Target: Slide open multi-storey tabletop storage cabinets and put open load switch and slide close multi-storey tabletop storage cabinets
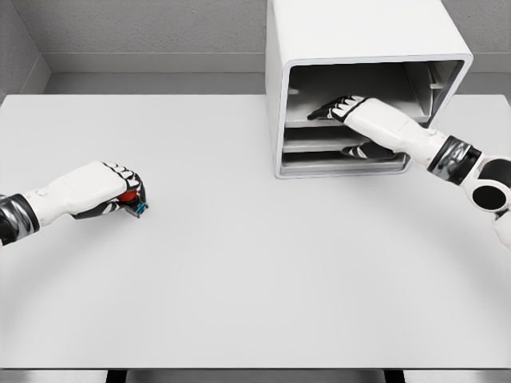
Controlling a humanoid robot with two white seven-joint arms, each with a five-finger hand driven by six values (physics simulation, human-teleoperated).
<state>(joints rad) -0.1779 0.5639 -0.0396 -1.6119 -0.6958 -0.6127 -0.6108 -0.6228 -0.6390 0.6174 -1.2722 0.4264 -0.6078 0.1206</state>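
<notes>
**Reaching into cabinet, switch held ready**

Right hand [339, 108] inside cabinet [359, 48] at upper shelf, fingers stretched flat, holding nothing. Left hand [120, 195] closed around switch [132, 201] low over table [255, 279], well apart. Best to pull straight outward, slowly, without tilting.

White table [239, 279], grey walls [144, 28]

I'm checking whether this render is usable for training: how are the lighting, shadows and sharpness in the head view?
Head view: even, diffuse light, no glare on the table; the cabinet interior is dim around the right hand; soft shadow under the left hand; slightly soft throughout, no motion blur.
</notes>
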